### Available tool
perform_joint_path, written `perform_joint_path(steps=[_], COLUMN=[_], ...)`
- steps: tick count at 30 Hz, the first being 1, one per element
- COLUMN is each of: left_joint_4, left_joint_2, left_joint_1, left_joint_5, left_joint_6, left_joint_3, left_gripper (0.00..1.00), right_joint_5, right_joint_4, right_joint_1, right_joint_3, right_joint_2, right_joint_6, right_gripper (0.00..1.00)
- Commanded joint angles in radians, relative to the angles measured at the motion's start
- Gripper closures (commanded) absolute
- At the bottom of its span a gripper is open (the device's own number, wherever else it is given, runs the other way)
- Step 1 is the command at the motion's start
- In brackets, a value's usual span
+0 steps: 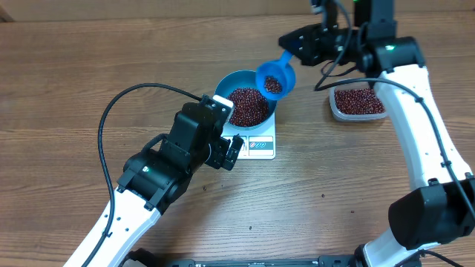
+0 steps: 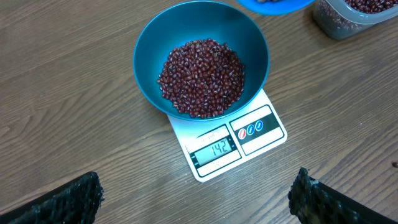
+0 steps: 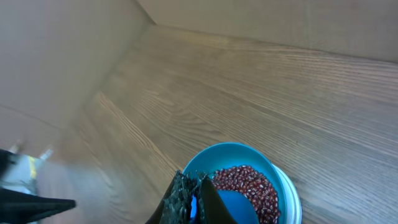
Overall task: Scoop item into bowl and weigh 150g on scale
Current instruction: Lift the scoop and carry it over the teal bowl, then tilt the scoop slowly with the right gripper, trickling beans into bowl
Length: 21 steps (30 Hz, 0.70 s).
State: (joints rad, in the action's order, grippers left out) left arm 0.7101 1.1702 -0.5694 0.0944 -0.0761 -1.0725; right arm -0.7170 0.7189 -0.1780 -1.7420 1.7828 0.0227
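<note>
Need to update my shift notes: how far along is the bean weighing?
Done: the bowl sits on the scale with a heap of beans in it, and the display reads 142. In hand: the right claw is shut on the scoop, holding a few beans at the bowl's rim. Left: tip in a little more to reach 150.

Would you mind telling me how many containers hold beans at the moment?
3: the blue bowl on the scale, the scoop held by the right hand over the bowl's rim, and the clear tub right of them. None looks hidden.
</note>
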Motion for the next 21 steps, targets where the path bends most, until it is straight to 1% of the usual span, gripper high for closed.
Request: perform_joint_path(steps=[1,4,6,10,15,21], left_joint_4=[-0.003,-0.003,-0.003,-0.003,-0.003,-0.003], left_joint_2=[0.008,0.008,0.008,0.008,0.008,0.008], left_joint_1=[0.0,0.0,0.0,0.0,0.0,0.0], left_joint_5=[0.01,0.01,0.01,0.01,0.01,0.01], left_joint_6=[-0.006,-0.006,-0.006,-0.006,-0.006,-0.006], left_joint_3=[0.006,0.006,0.006,0.006,0.006,0.006], left_gripper=[0.0,0.0,0.0,0.01,0.0,0.01], right_joint_5=[0.156,0.25,0.334,0.43,0.494,0.496], right_joint_4=[-0.005,-0.006,-0.011,-0.023,-0.049,-0.061], right_joint_1=[-0.064,-0.123,-0.16,-0.209,-0.249,-0.262], right_joint_3=[-0.034,-0.034,-0.034,-0.034,-0.034,-0.034], right_joint_2=[-0.034,-0.034,-0.034,-0.034,-0.034,-0.034], right_joint_6=[0.058,0.117,0.126,0.144,0.144,0.144], right_gripper=[0.96,0.96,0.96,0.96,0.96,0.96])
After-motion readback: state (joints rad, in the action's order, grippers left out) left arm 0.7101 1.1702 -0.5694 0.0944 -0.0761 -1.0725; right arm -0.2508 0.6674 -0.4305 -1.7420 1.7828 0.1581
